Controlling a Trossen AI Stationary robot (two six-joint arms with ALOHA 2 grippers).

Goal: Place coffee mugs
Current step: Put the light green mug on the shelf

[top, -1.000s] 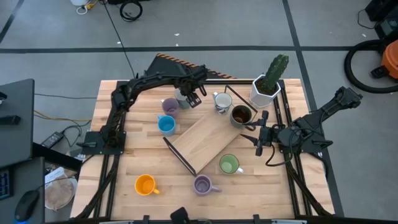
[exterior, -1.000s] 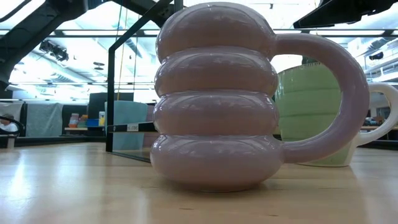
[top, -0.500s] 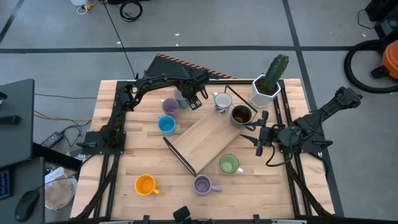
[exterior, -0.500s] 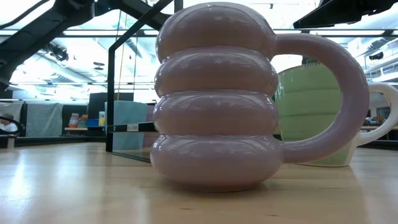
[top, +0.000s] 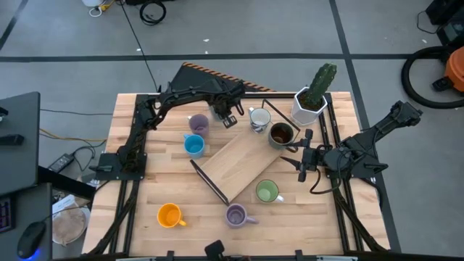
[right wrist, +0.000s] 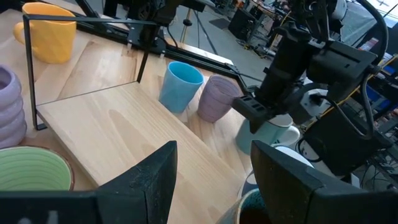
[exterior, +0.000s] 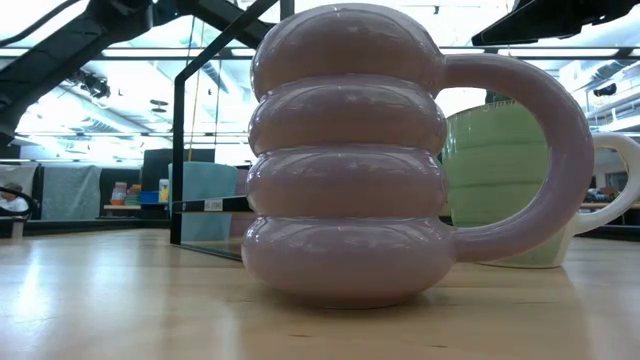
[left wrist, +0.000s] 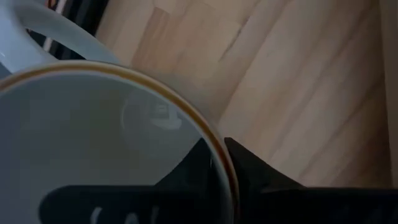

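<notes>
A pale grey mug (left wrist: 93, 118) stands on the table's far middle, with my left gripper (top: 226, 116) down over it and shut on its rim; the right wrist view shows the mug (right wrist: 268, 134) under that gripper. A lilac mug (top: 197, 124), a blue mug (top: 193, 146), a white mug (top: 259, 118) and a dark brown mug (top: 280, 134) stand around it. Green (top: 267, 192), ribbed lilac (top: 236, 215) and orange (top: 169, 215) mugs stand nearer. My right gripper (right wrist: 214, 180) waits open at the right. My left gripper has the grey mug's rim (left wrist: 211, 134) between its two fingers, one finger inside the mug and the other finger (left wrist: 249, 171) outside. The fingers come from above, pointing steeply down. The mug stands upright on the table, its handle (left wrist: 50, 25) away from the fingers.
A wooden board (top: 239, 163) with a thin black upright frame lies slanted across the table's middle. A white faceted pot with a cactus (top: 312, 101) stands at the far right. The ribbed lilac mug (exterior: 345, 160) fills the low view, the green mug (exterior: 500, 180) behind it.
My left gripper has sunk a little over the grey mug and its fingers have shut on the rim. The mug has stayed where it stood.
</notes>
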